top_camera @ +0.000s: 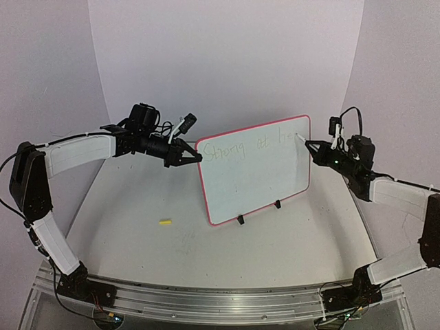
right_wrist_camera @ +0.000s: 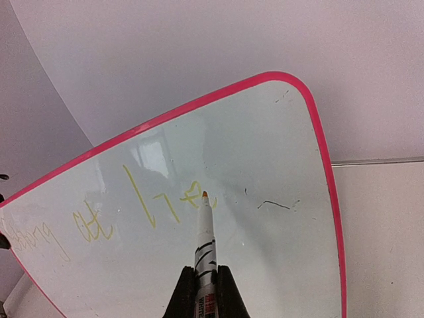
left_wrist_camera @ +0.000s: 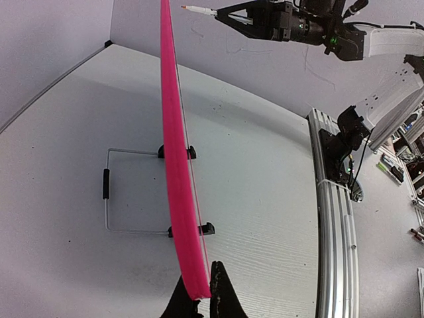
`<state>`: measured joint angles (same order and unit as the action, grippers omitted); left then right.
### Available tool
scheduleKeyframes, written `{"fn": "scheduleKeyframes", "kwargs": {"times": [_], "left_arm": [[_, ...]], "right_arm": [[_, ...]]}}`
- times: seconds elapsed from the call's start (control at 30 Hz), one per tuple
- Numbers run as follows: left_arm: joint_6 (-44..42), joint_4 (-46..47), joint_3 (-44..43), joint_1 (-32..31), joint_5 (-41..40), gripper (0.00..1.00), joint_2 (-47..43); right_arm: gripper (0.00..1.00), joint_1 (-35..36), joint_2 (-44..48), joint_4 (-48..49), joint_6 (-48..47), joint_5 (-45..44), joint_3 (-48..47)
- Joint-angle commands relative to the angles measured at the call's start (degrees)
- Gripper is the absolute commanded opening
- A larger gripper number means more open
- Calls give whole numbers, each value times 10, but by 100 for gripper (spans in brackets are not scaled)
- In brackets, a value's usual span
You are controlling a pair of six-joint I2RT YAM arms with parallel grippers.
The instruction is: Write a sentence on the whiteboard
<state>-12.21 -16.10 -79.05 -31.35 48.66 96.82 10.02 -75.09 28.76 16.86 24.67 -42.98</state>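
The whiteboard (top_camera: 258, 182) stands upright on small black feet, and its pink rim shows edge-on (left_wrist_camera: 173, 152) in the left wrist view. My left gripper (top_camera: 195, 157) (left_wrist_camera: 199, 297) is shut on the board's left edge. The sentence (top_camera: 244, 148) (right_wrist_camera: 142, 202) is faint yellow cursive along the top, reading roughly "Strong at he". My right gripper (top_camera: 315, 148) (right_wrist_camera: 206, 286) is shut on a white marker (right_wrist_camera: 205, 235). The marker's orange tip touches the board at the last letter, near the upper right corner (top_camera: 300, 137).
A small yellow marker cap (top_camera: 164, 223) lies on the table left of the board. A wire stand (left_wrist_camera: 106, 193) sits behind the board. An aluminium rail (top_camera: 206, 295) runs along the near edge with both arm bases. White backdrop walls close off the back and sides.
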Motion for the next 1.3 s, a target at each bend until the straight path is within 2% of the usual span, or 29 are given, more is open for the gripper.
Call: {"fn": "scheduleKeyframes", "kwargs": {"times": [0.0,0.63,1.27], "left_arm": [[-36,-28,-1,-16,-13,0,2],[-37,-29,-2,-18,-15,0,3],[-37,-29,-2,-18,-13,0,6]], "right_arm": [[0,2,0,16,5,-3,-4],[0,0,-39,23,1,-19,-38],[0,1,-51,25,-18,29,-34]]}}
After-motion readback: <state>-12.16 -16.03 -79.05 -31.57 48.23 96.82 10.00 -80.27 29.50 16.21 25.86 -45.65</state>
